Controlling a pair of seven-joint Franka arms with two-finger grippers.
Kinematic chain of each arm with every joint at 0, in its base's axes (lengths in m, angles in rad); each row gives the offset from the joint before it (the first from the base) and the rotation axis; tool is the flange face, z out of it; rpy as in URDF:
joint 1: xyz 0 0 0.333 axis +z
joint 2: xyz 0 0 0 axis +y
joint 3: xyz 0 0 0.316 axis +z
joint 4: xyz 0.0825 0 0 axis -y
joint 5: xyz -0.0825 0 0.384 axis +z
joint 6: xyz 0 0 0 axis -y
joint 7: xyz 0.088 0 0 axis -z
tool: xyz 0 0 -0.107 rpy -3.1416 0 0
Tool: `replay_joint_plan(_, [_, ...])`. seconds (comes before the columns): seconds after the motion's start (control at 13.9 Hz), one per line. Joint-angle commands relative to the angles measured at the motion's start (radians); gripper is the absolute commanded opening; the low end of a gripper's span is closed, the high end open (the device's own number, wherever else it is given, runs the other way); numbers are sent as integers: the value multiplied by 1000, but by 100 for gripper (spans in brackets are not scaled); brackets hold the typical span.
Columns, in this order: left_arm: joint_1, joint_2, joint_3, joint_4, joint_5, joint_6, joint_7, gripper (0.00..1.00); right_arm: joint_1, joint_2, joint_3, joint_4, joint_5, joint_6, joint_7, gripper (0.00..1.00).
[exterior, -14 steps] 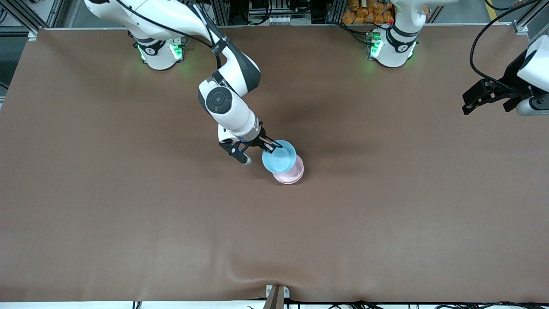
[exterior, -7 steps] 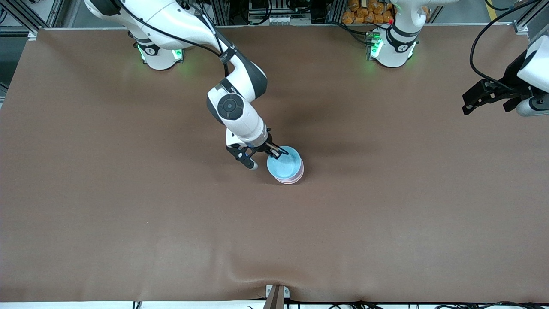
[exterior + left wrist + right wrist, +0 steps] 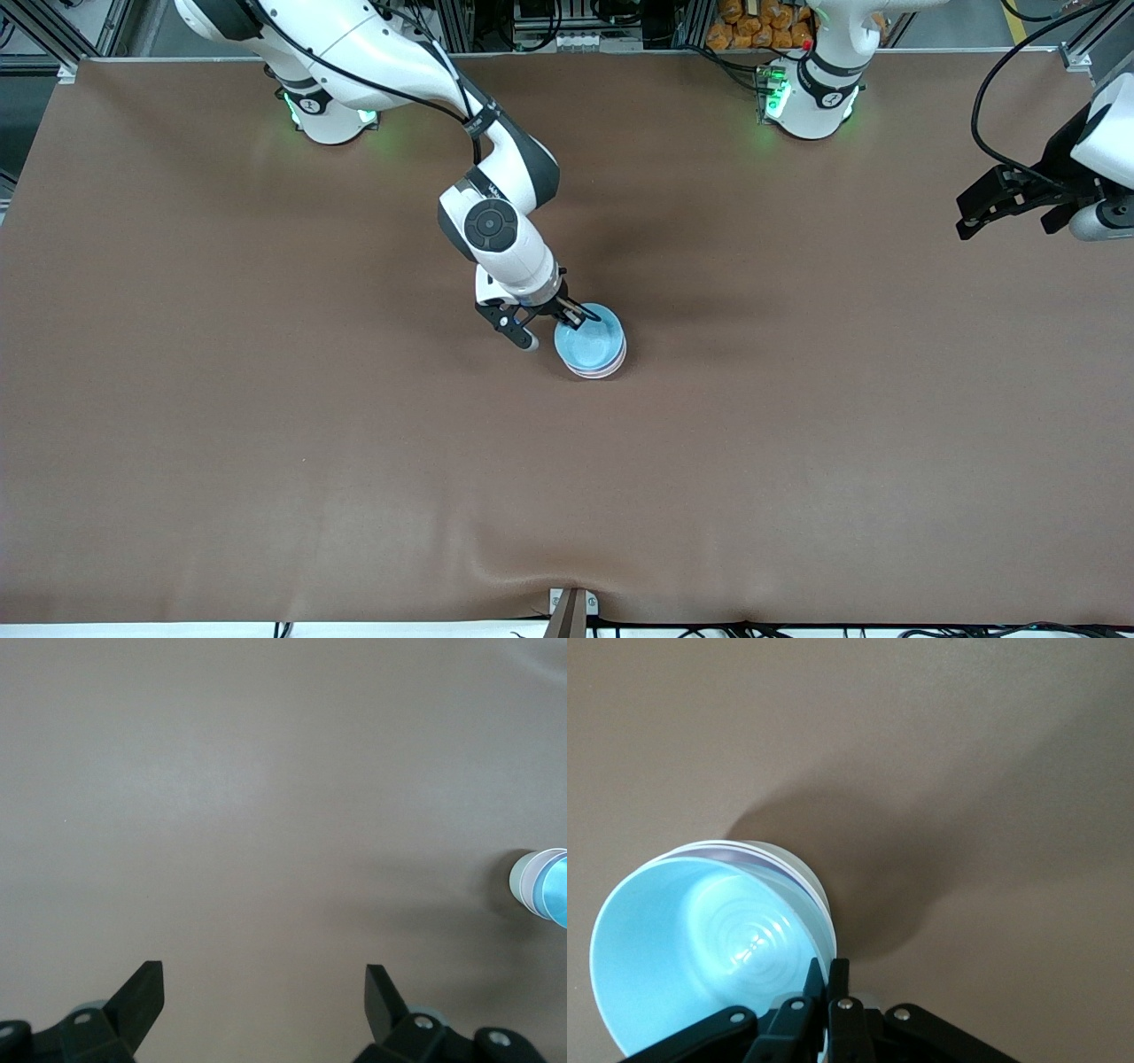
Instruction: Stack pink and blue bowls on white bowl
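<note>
Down comes the blue bowl (image 3: 589, 339): a second ago it hung off to one side of the pink bowl (image 3: 605, 369), overlapping only part of it, and now it sits squarely over the stack in the middle of the worktop (image 3: 266, 399), with just a thin pink crescent showing on the side nearer the front camera.

Starting at the right arm's end, the right gripper (image 3: 572, 312) is at the stack, jaws pressed together on the blue bowl's rim. Its wrist view shows the pinch clearly, the blue bowl (image 3: 709, 948) nested inside a pale rim or two. The white bowl (image 3: 521, 877) peeks out at the bottom of the stack in the left wrist view, with the pink bowl (image 3: 536, 886) over it.

So this looks like the last placement, blue going on top. I judge it nearly seated. The next move calls for a clean release: spread the jaws and lift straight off without dragging the rim and tipping the stack.

Over at the left arm's end, the left gripper (image 3: 1010, 202) waits above the worktop's edge, jaws spread wide and holding nothing.

Plain brown matting covers the worktop, with a slight ripple at the edge nearest the front camera. Past the arm bases are frame rails, cables, and a heap of orange objects (image 3: 753, 22) too small to identify.
</note>
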Motion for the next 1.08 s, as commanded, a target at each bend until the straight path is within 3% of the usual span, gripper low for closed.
replay_joint_plan(0.0, [-1,-8,7,3,-16,5,21,100,22,37,-18,63,-17,-5,71,0])
replay_joint_plan(0.07, [0,-10,9,3,-16,4,21,100,22,48,-19,80,-17,-14,76,12])
replay_joint_plan(0.14, [0,-10,9,3,-16,4,21,100,22,48,-19,80,-17,-16,76,34])
replay_joint_plan(0.22, [0,-13,9,3,-16,4,20,100,22,48,-19,82,-17,-16,76,48])
replay_joint_plan(0.29, [0,-13,9,3,-16,4,20,100,24,49,-19,82,-17,-14,77,69])
replay_joint_plan(0.5, [14,-17,9,3,-16,4,21,100,16,40,-22,89,-27,-46,74,70])
replay_joint_plan(0.57, [14,-17,9,3,-16,4,21,100,10,37,-22,121,-27,-104,74,76])
replay_joint_plan(0.65, [14,-17,9,3,-16,0,21,100,1,35,-22,173,-27,-191,74,96])
replay_joint_plan(0.72, [14,-17,9,1,-16,-2,21,100,-10,37,-36,227,-31,-273,68,100])
replay_joint_plan(1.0, [12,-14,7,3,-19,6,21,100,-102,26,-59,301,-71,-340,-62,100])
